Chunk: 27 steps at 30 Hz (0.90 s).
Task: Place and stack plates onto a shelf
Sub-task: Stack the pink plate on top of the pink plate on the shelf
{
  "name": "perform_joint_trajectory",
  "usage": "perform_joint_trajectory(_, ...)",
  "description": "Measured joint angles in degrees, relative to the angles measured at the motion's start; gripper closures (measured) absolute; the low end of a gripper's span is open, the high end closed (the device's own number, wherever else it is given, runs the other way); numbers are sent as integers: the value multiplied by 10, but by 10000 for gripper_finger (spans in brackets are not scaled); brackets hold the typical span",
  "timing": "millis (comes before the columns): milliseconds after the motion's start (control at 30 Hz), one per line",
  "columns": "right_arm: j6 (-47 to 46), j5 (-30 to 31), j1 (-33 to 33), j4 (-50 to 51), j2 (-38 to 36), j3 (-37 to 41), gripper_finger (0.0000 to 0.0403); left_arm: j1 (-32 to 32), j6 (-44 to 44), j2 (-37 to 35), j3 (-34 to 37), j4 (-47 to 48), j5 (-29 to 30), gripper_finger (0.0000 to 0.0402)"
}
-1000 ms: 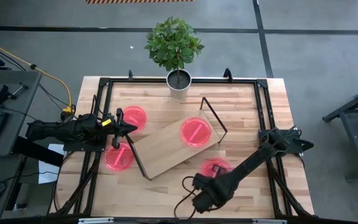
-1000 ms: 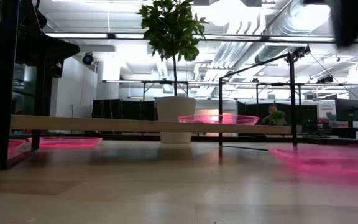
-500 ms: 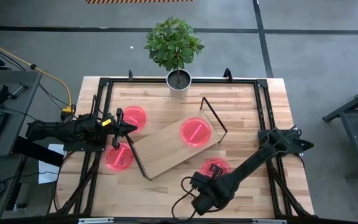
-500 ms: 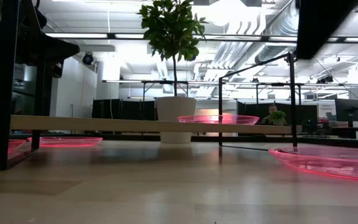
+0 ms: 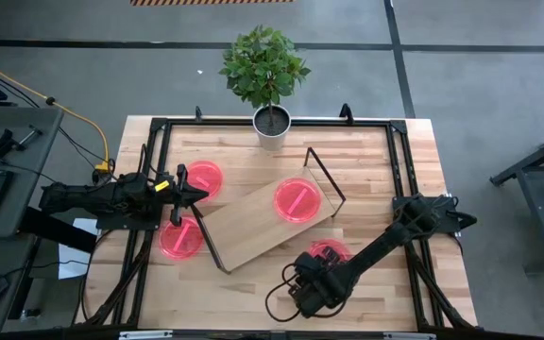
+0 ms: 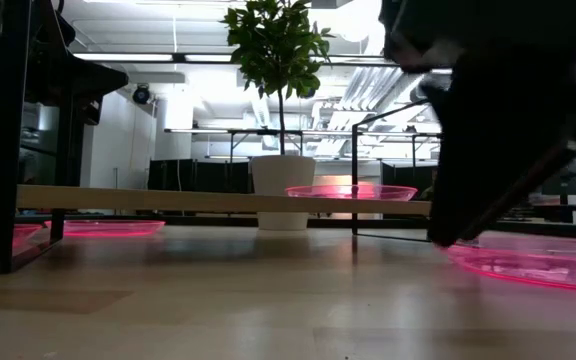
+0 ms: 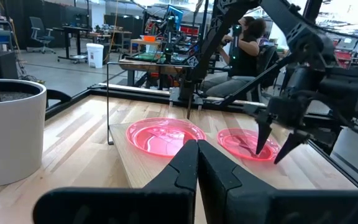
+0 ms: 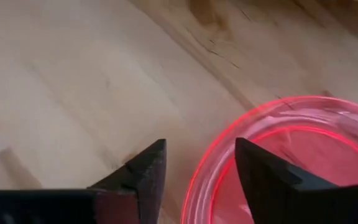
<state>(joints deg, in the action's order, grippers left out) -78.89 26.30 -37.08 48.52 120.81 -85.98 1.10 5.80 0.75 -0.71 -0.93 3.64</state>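
Note:
The shelf (image 5: 253, 231) lies aslant mid-table, standing on its black wire legs, with one pink plate (image 5: 297, 200) resting on top. Two more plates (image 5: 202, 178) (image 5: 179, 238) lie flat on the table at the left. Another plate (image 5: 329, 251) lies on the table at the near right. My right gripper (image 8: 201, 146) hangs open over that plate's near-left rim (image 8: 229, 140), one finger outside the plate and one over it. I see no touch. My left gripper (image 5: 199, 196) is shut, holds nothing, and waits between the two left plates.
A potted plant (image 5: 272, 127) stands at the table's far edge. A black frame (image 5: 159, 132) runs around the tabletop. Bare wood lies along the near edge (image 5: 234, 297). A person (image 7: 247, 43) sits in the room beyond the table.
My right gripper has come down toward the near-right plate and shifted a little toward the table's far edge. In the low view it now hangs close over the plate's rim. The other plates and shelf have stayed put.

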Motion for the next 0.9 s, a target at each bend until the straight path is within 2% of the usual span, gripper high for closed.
perform_joint_trajectory(133, -23, 25, 0, -34, 0, 25, 223, 0, 0, 0, 0, 0, 0, 402)
perform_joint_trajectory(300, -33, 50, -1, -18, 0, 26, 231, 0, 0, 0, 0, 0, 0, 401)
perform_joint_trajectory(900, -61, 10, -1, 20, 22, 23, 238, 0, 0, 0, 0, 0, 0, 401)
